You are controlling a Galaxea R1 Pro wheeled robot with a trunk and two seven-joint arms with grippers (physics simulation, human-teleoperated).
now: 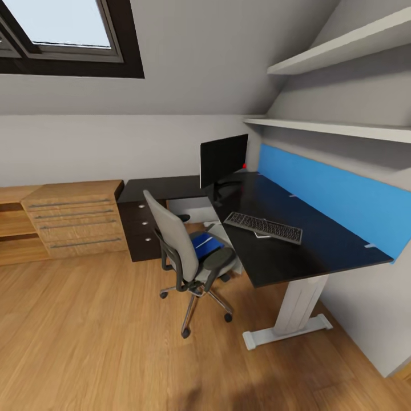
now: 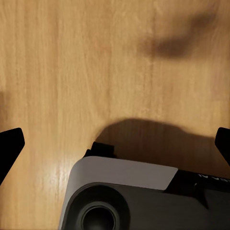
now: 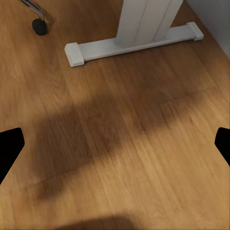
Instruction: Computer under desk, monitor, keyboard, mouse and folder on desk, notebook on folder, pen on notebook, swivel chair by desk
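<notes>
The blue folder lay flat on the seat of the swivel chair, ahead and a little left of centre, well apart from me. Both my grippers, left and right, hung spread wide and empty over the wooden floor; the right looked towards the desk's white pedestal, so I judged neither arm clearly nearer.
</notes>
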